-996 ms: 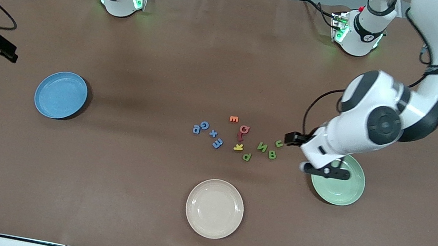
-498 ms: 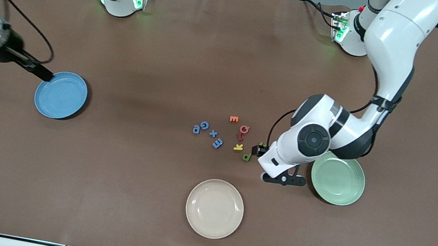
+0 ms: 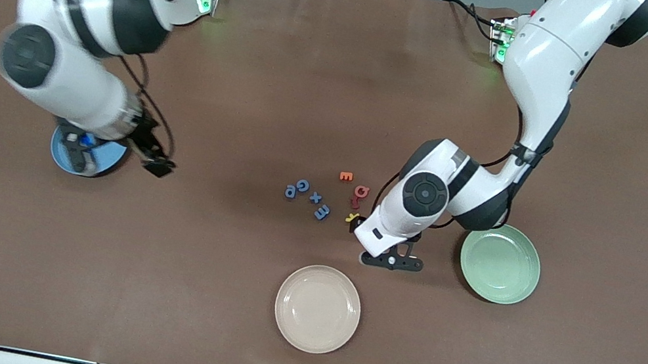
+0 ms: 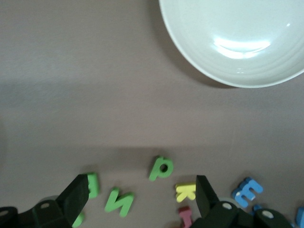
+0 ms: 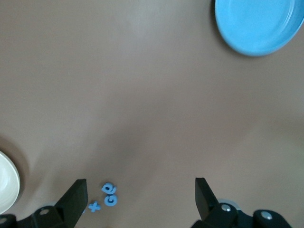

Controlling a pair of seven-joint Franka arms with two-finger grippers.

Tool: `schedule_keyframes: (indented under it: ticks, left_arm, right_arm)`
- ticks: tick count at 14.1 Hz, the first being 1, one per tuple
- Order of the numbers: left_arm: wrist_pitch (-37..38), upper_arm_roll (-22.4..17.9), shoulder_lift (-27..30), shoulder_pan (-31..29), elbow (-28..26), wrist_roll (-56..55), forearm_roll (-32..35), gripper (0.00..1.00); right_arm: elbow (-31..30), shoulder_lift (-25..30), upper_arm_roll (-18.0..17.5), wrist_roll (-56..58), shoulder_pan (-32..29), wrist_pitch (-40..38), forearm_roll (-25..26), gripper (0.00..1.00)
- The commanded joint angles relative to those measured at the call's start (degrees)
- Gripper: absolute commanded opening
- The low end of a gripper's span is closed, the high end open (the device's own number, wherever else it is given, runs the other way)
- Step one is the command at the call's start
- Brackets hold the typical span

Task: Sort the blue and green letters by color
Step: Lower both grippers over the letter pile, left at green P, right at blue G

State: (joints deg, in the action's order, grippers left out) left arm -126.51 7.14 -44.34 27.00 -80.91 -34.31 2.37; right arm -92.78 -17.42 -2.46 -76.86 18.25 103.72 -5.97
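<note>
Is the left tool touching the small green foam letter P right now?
Apart. In the left wrist view, the open left tool hangs above the table, and the small green foam letter P lies flat between its fingers with brown tabletop showing around it.

My two arms are glossy white with black joint bands, round grey caps, black cables and green-lit bases.

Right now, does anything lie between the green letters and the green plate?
Nothing visible on the table does. The green letters lie under the left gripper, fingers open, with bare table toward the green plate. Red and yellow letters lie beside them, away from it.
</note>
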Motion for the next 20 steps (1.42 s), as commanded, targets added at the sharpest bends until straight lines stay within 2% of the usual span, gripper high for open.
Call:
schedule_keyframes:
  ticks: [1,5,7,10,17,20]
  left_arm:
    - [-2.8,-1.3,-2.6,1.7,2.2,-1.1,1.0,0.99]
    - [-7.4,-1.3,-5.3,1.7,2.1,-1.1,1.0,0.98]
    - [-7.4,-1.3,-5.8,1.8,2.0,-1.1,1.1,0.91]
    - [-7.4,-1.3,-5.8,2.5,1.6,-1.1,1.9,0.83]
    - [-7.0,-1.3,-6.3,3.0,0.4,-1.0,2.7,0.82]
    - [-6.9,-1.3,-6.5,2.8,-0.1,-0.9,2.7,0.81]
  right_arm:
    - [2.2,-5.9,0.6,-9.7,5.5,5.0,0.8,1.00]
    - [6.7,-15.2,0.7,-20.4,10.7,9.7,3.2,1.00]
    - [10.6,-19.6,0.7,-23.7,11.4,11.1,3.5,1.00]
    - [11.6,-23.3,0.7,-27.1,12.3,16.7,4.1,1.00]
    - [11.0,-26.1,0.9,-29.1,15.2,19.8,5.3,0.99]
    - [7.9,-25.5,1.0,-29.9,16.7,20.1,5.3,0.99]
